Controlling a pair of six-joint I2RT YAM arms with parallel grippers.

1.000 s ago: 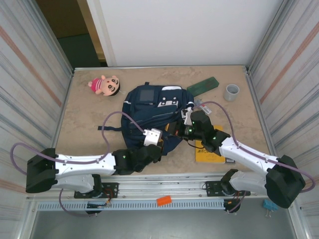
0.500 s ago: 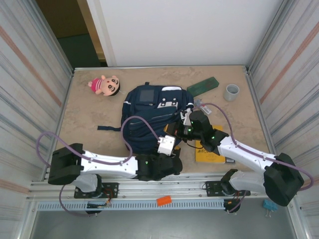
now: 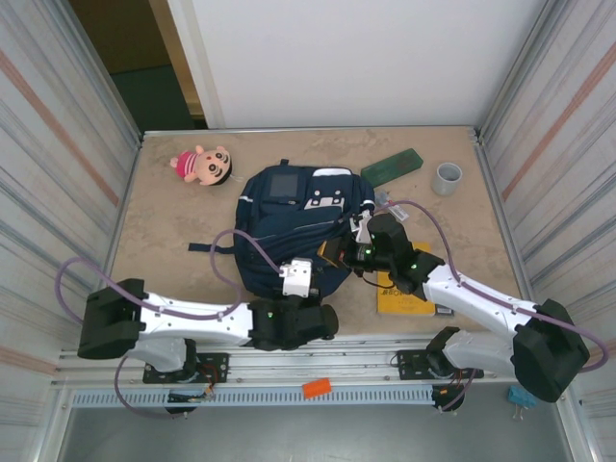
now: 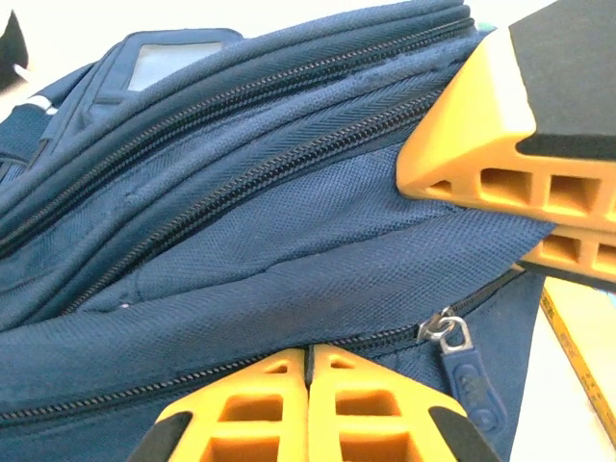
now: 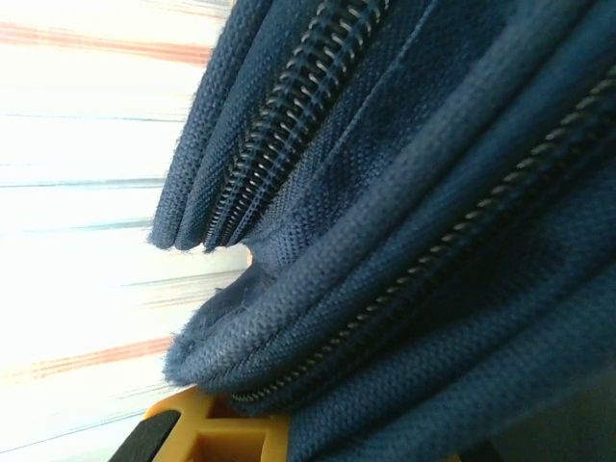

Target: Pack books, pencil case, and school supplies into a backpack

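Note:
The navy backpack (image 3: 298,217) lies flat mid-table, main zipper open. My right gripper (image 3: 333,253) is at the bag's near right edge, shut on a fold of backpack fabric (image 5: 385,250); one orange finger (image 5: 217,435) shows under the cloth. My left gripper (image 4: 308,352) is shut, its tips pressed against the bag's lower zipper line just left of a blue zipper pull (image 4: 464,366). In the top view it sits at the bag's near edge (image 3: 318,306). The yellow book (image 3: 404,294) lies under my right arm. The dark green pencil case (image 3: 392,166) rests at the back. A small white-and-red stick (image 3: 388,201) lies right of the bag.
A grey cup (image 3: 447,178) stands at the back right and a pink plush doll (image 3: 202,165) lies at the back left. A backpack strap (image 3: 207,247) trails left. Metal side walls close in the table. My right gripper's orange finger (image 4: 481,125) is close above my left one.
My left arm swung right along the backpack's near edge, then came back a little left. My right gripper has stayed at the bag's right edge.

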